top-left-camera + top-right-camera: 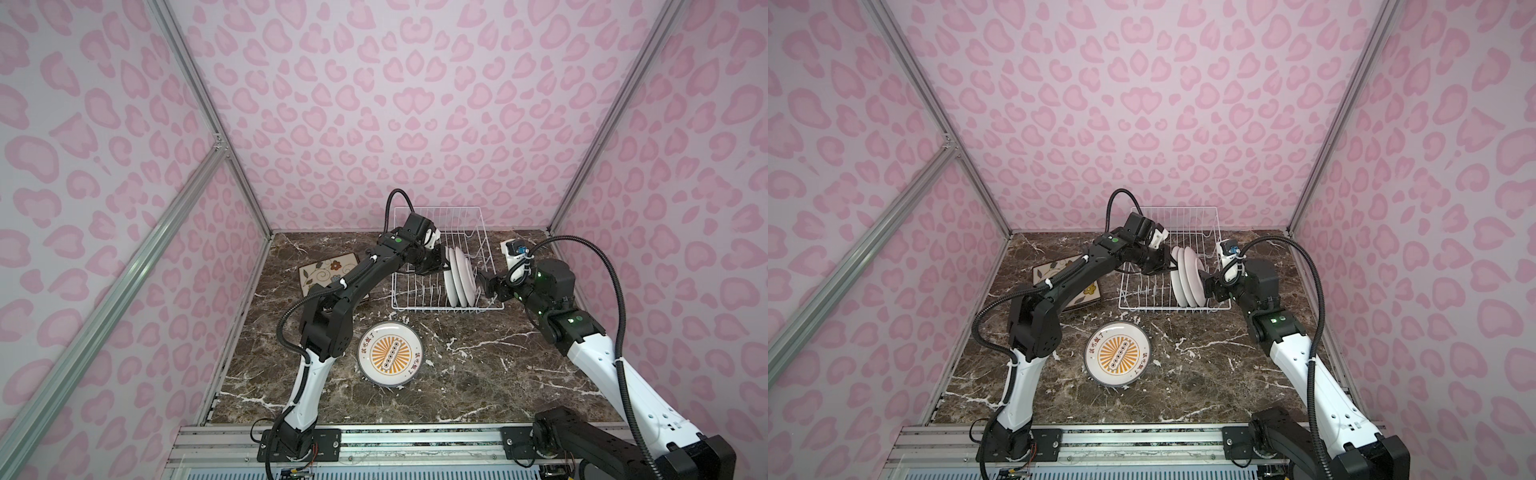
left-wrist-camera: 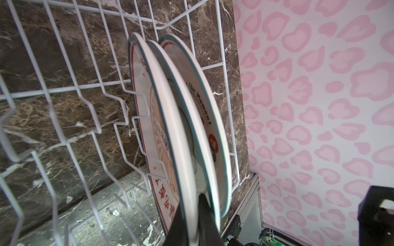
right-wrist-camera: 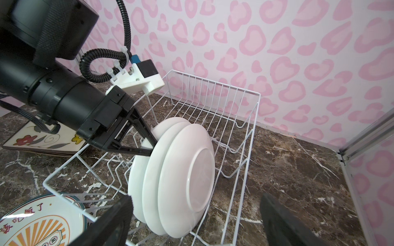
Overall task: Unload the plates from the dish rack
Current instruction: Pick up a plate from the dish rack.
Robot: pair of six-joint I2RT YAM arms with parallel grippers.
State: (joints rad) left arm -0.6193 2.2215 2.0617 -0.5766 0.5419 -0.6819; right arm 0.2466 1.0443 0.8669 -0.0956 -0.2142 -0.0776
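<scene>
The dish rack (image 1: 419,308) had open room over the tines (image 1: 415,291) in its lower-left part. Standing round plates (image 1: 460,278) filled its right part, hemmed by the left gripper (image 1: 444,266), pinching one rim, and the wide-open right gripper (image 1: 482,284). The marble tabletop (image 1: 498,365) at lower right was open.

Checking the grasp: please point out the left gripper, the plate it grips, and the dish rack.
left gripper (image 3: 153,146): right wrist view, at its fingertips.
gripped plate (image 3: 135,183): right wrist view, on its bare white back near the edge.
dish rack (image 1: 432,308): in a top view, on its front rim wire.

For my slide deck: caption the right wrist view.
Left gripper pinches the rim of one of three white plates standing in the dish rack.
</scene>
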